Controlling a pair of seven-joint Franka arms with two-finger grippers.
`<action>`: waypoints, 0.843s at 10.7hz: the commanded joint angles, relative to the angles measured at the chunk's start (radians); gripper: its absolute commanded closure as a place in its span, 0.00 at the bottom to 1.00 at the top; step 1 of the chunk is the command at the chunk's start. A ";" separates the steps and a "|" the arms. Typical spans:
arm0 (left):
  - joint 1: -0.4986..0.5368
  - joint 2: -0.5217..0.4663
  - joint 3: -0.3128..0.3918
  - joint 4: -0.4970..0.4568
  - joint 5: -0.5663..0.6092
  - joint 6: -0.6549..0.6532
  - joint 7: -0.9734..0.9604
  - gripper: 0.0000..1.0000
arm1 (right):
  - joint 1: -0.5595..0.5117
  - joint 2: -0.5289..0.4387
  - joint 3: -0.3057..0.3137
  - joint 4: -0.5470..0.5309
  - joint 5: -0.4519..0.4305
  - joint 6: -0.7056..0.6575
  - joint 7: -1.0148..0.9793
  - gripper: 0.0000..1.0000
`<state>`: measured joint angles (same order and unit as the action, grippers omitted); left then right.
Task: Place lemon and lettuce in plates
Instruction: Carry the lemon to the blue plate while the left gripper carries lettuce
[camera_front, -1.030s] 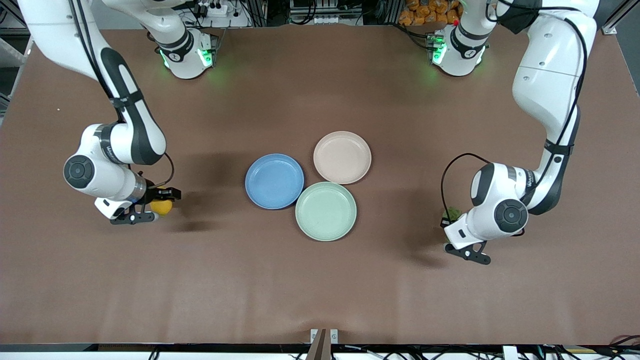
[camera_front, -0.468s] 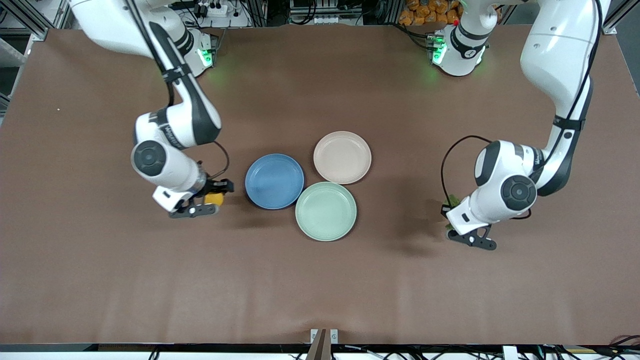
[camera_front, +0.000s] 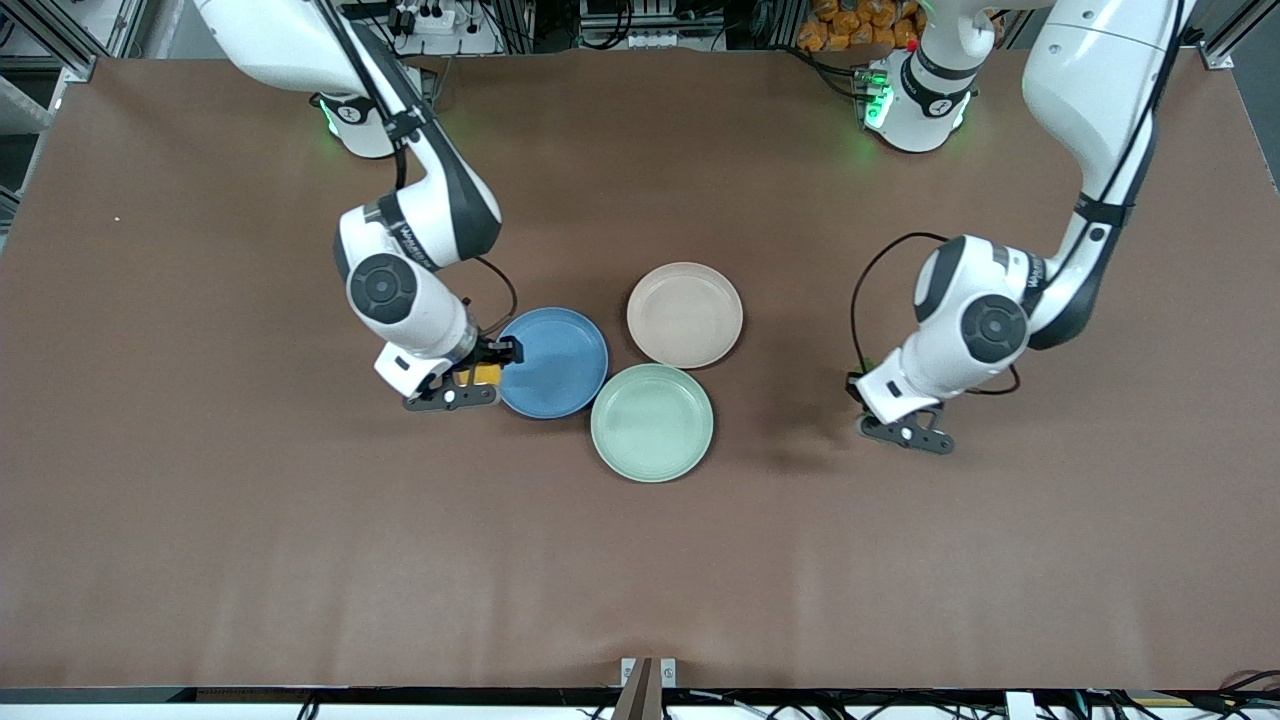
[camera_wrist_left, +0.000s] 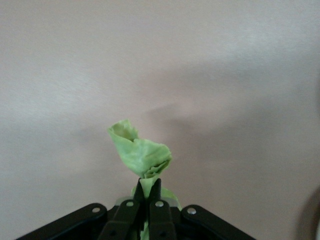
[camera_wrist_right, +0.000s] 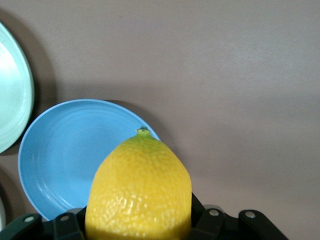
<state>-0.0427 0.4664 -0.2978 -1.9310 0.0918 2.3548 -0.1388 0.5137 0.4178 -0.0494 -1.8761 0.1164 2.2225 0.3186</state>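
My right gripper (camera_front: 484, 374) is shut on the yellow lemon (camera_front: 487, 374) and holds it over the edge of the blue plate (camera_front: 560, 350) toward the right arm's end. The right wrist view shows the lemon (camera_wrist_right: 140, 190) between the jaws with the blue plate (camera_wrist_right: 70, 150) below. My left gripper (camera_front: 862, 392) is shut on the crumpled green lettuce (camera_wrist_left: 140, 155) and holds it over bare table toward the left arm's end, apart from the plates. The lettuce is mostly hidden in the front view. The beige-pink plate (camera_front: 685, 314) lies empty beside the blue one.
A mint-green plate (camera_front: 651, 422) lies nearer the front camera, touching both other plates; its rim also shows in the right wrist view (camera_wrist_right: 12, 95). The brown table (camera_front: 640, 560) stretches wide around the plates.
My right gripper has carried the lemon from the right arm's end of the table to the blue plate's edge. My left gripper has lifted the lettuce and moved it toward the plates.
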 joint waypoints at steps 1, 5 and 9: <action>-0.025 -0.038 -0.047 -0.054 -0.003 0.018 -0.120 1.00 | 0.035 0.048 -0.006 0.020 0.020 0.052 0.052 0.63; -0.198 -0.045 -0.047 -0.071 -0.004 0.008 -0.359 1.00 | 0.077 0.110 -0.006 0.014 0.019 0.141 0.103 0.63; -0.324 -0.045 -0.053 -0.068 -0.004 -0.038 -0.519 1.00 | 0.106 0.165 -0.007 0.008 0.019 0.229 0.146 0.63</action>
<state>-0.3244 0.4577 -0.3556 -1.9737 0.0918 2.3356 -0.5923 0.6036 0.5610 -0.0492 -1.8771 0.1171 2.4251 0.4436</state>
